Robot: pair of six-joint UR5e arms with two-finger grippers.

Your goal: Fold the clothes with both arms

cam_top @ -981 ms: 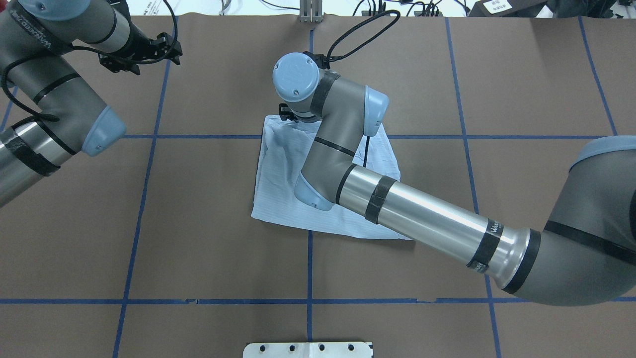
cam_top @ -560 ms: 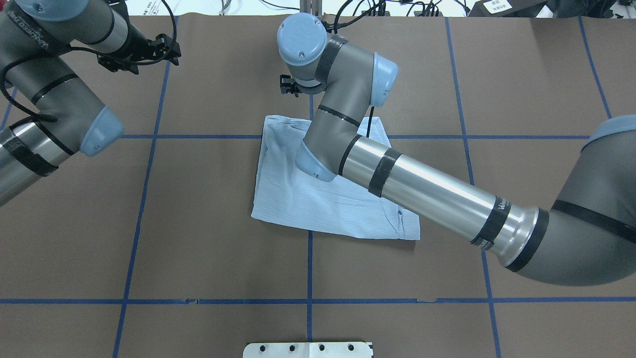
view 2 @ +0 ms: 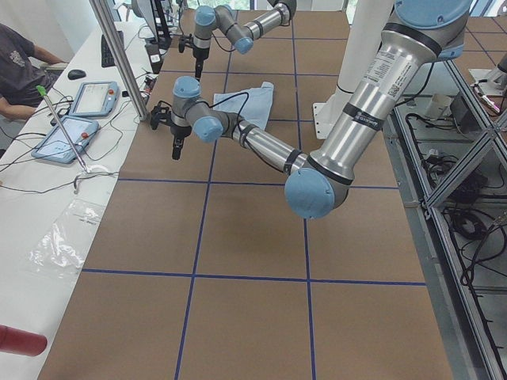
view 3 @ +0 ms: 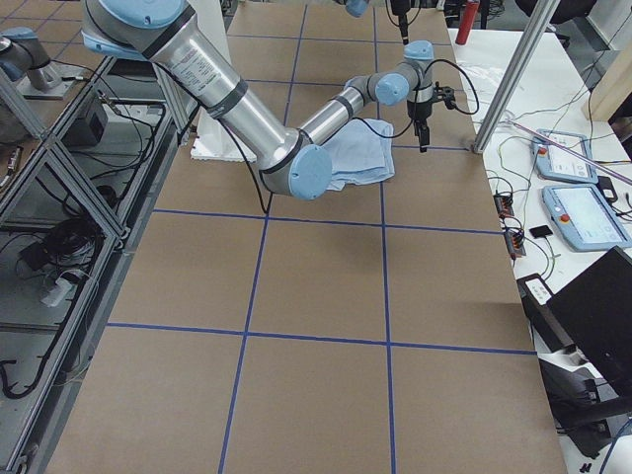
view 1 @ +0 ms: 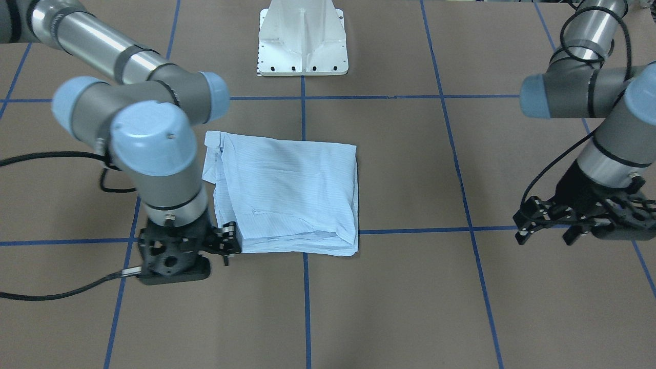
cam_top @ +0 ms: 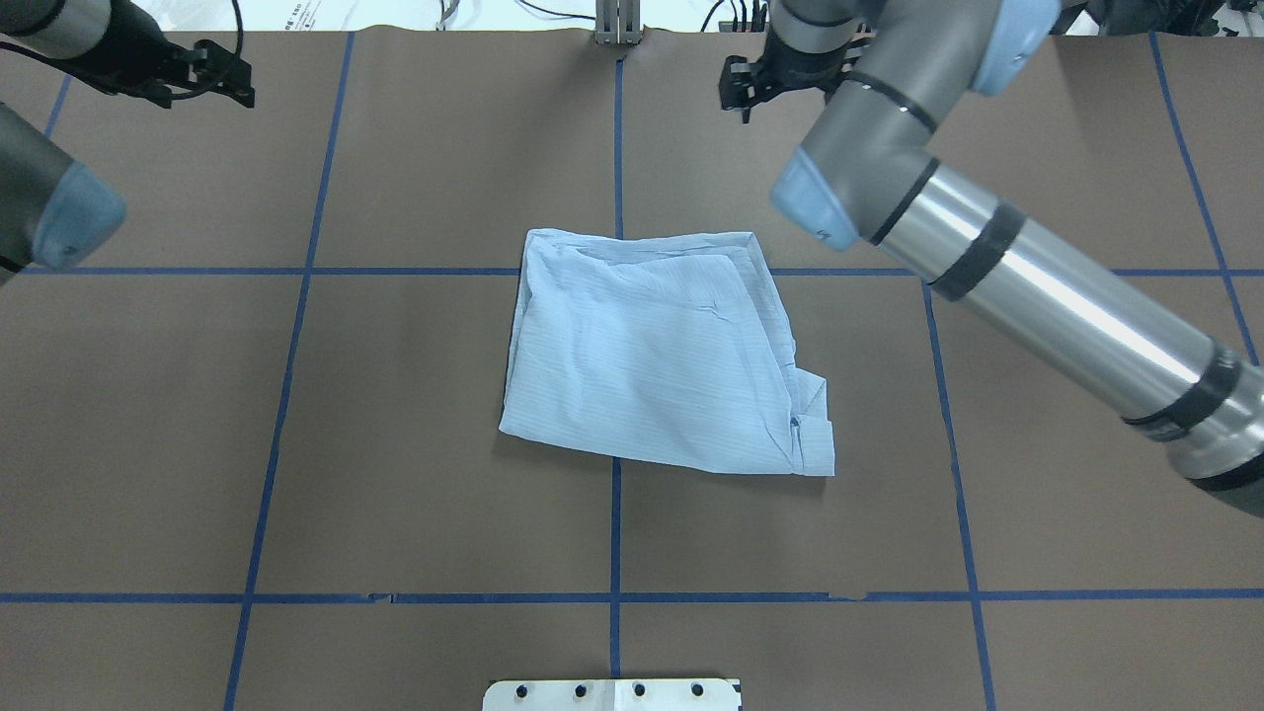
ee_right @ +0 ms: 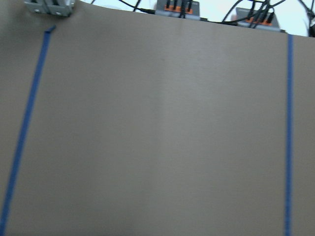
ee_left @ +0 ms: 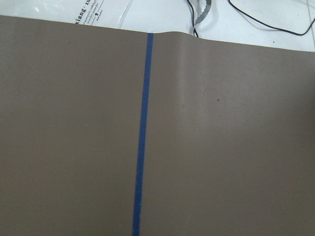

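Hovering past far right corner of folded shirt [cam_top: 652, 355], right pincer [cam_top: 741, 94] nearer, finger gap cannot tell; left pincer [view 1: 546, 230], fingers apart, well off leftward.

Legible marking: one item only. In the left wrist view, a white sheet [ee_left: 103, 12] beyond the far edge of the bench [ee_left: 221, 147] carries slanted black print, cut off by the frame; the visible part appears to read "xiang". Smaller print beneath it is not legible

Folded pale-blue shirt [cam_top: 657, 351], flat mid-table
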